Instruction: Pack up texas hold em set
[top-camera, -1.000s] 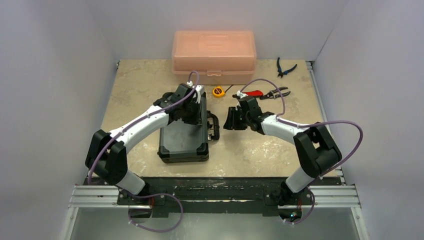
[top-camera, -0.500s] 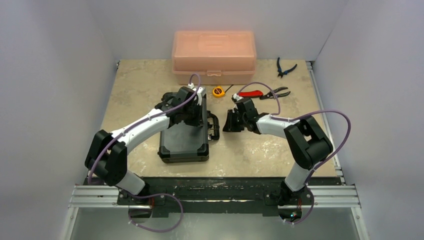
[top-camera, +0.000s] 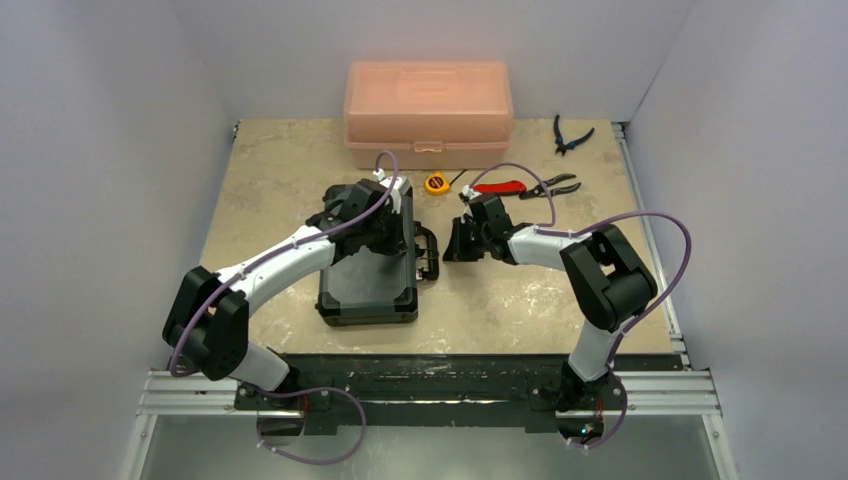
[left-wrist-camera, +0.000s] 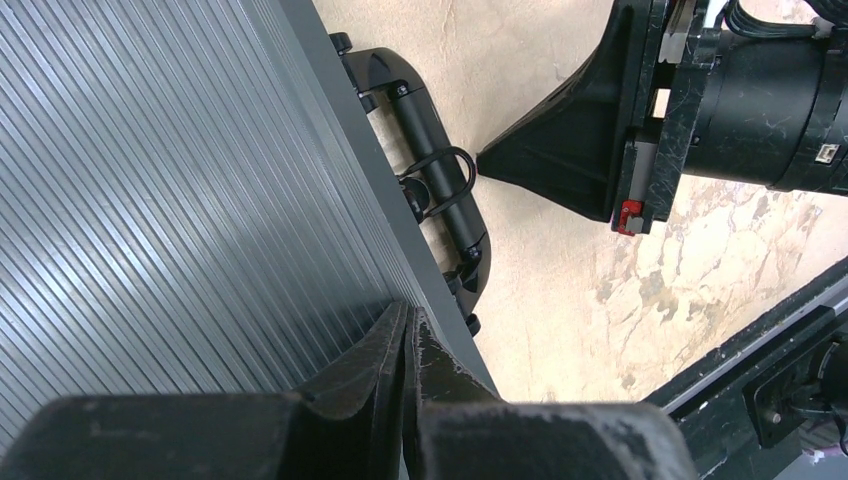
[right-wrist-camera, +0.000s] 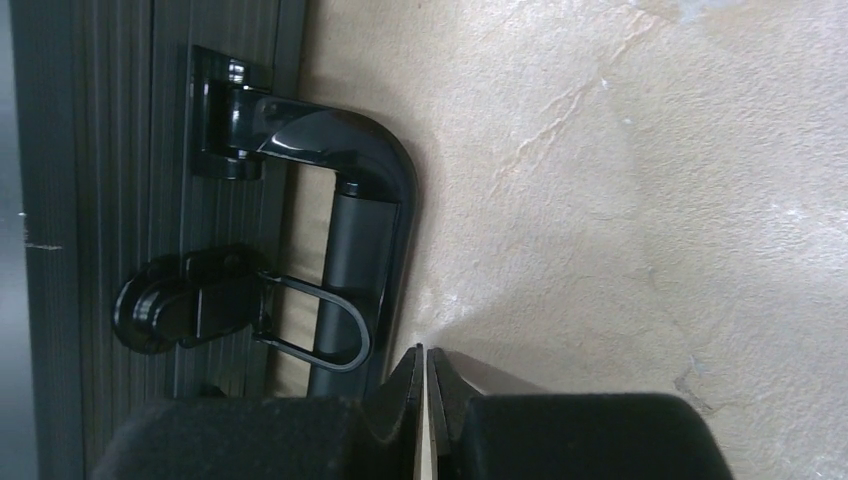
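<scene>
The black hard case (top-camera: 365, 275) lies shut on the table, its handle (top-camera: 428, 252) on the right side. My left gripper (top-camera: 385, 228) is shut and empty, its tips pressed on the ribbed lid (left-wrist-camera: 180, 200) near the handle edge. My right gripper (top-camera: 456, 243) is shut and empty, its tips right beside the handle (right-wrist-camera: 355, 250) and its wire latch loop (right-wrist-camera: 320, 325). In the left wrist view the right gripper (left-wrist-camera: 490, 160) points at the handle (left-wrist-camera: 440, 200). Chips, cards, triangles and dice are out of view.
A translucent orange plastic box (top-camera: 428, 103) stands at the back. A yellow tape measure (top-camera: 435, 183), a red utility knife and dark pliers (top-camera: 570, 135) lie behind the right arm. The rail (top-camera: 430, 385) runs along the near edge.
My right gripper has moved left, closer to the case handle, with the arm folding in. My left gripper has shifted slightly on the lid.
</scene>
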